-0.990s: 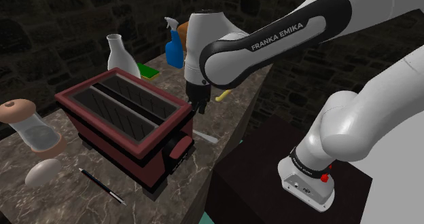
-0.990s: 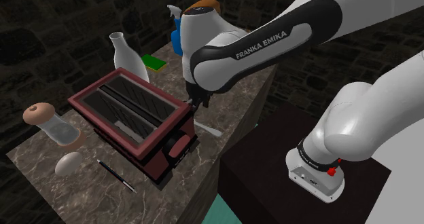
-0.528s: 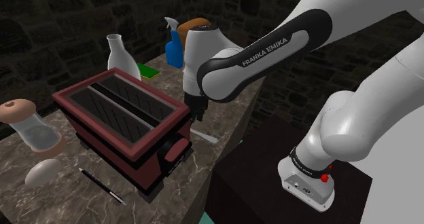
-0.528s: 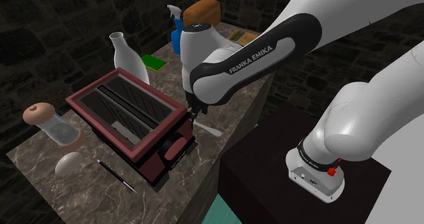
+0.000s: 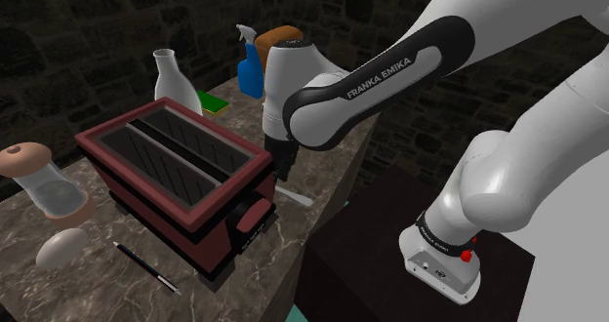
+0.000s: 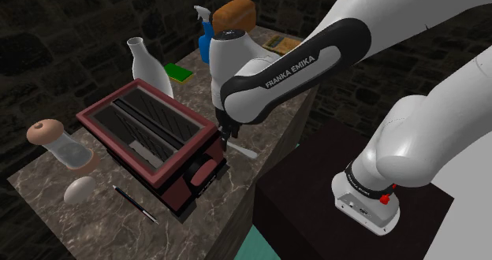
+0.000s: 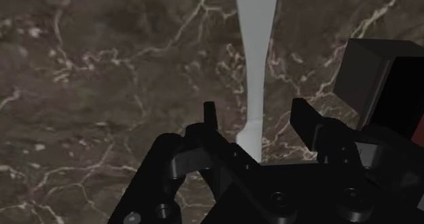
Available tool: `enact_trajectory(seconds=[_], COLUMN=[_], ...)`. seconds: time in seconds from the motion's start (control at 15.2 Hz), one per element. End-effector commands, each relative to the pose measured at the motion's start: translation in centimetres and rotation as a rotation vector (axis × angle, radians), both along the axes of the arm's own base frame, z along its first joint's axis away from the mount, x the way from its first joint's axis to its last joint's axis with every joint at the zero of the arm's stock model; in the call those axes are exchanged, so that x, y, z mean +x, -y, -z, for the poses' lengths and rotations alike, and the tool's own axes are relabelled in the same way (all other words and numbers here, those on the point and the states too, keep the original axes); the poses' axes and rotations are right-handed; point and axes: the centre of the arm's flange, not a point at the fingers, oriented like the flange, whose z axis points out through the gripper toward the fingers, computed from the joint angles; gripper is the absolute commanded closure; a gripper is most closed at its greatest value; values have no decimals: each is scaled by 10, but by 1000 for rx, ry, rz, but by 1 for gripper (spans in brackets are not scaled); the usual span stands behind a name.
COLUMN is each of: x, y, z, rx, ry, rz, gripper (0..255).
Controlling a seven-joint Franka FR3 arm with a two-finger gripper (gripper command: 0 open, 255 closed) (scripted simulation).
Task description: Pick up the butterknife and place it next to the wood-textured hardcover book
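Within 1 second the black two-finger gripper (image 7: 255,121) had sunk, fingers released, astride the pale flat butterknife (image 7: 253,53) at 3 o'clock of the dark-red toaster (image 5: 176,166); clamping seemed next.

White capitals reading FRANKA EMIKA run along the arm's dark forearm link (image 5: 376,76), the segment rising just above the gripper (image 5: 280,164). The second exterior view shows the same lettering on it. Well away from the gripper, low on the arm, a black band (image 5: 436,234) carries tiny white marks, too small to read.
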Motion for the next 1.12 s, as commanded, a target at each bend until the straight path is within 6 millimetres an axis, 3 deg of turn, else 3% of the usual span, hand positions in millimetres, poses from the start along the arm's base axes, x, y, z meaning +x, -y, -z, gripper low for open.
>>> enact_trajectory(seconds=[0.0,0.53,1.06], x=[0,0,0], y=[0,0,0], z=[0,0,-42], rx=[0,0,0], ry=[0,0,0], rz=[0,0,0], gripper=[255,255,255])
